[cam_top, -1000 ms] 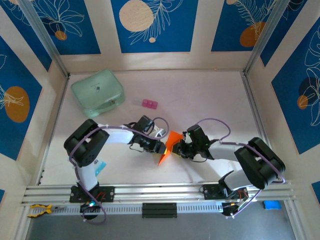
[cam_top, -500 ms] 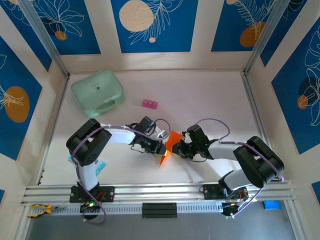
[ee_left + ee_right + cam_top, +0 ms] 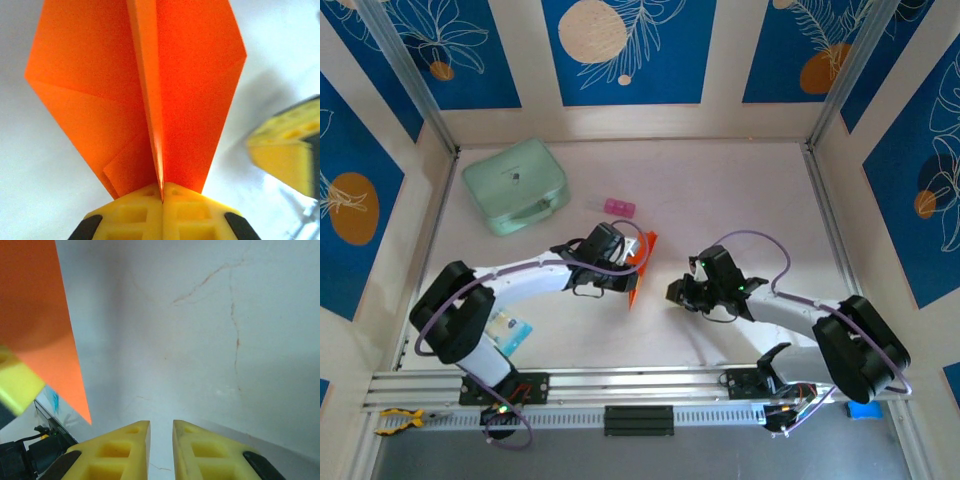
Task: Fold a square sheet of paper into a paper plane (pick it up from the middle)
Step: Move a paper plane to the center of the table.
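The left arm [image 3: 520, 275] is stretched low toward the middle of the table [image 3: 740, 200], with the left gripper [image 3: 161, 196] clamped shut on the one orange paper plane [image 3: 150, 90], which is held edge-up near the centre. The right gripper [image 3: 161, 440] is seen at the plane's 4 o'clock, fingers narrowly apart with nothing between them. One closed mint-green case [image 3: 515, 185] is seen at the plane's 10 o'clock and one pink block [image 3: 619, 208] at its 12.

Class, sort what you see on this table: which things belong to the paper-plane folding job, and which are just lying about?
Part of the job:
- orange paper plane, pinched in the left gripper
- right gripper, holding nothing, close by

Just lying about:
- mint-green case
- small pink block
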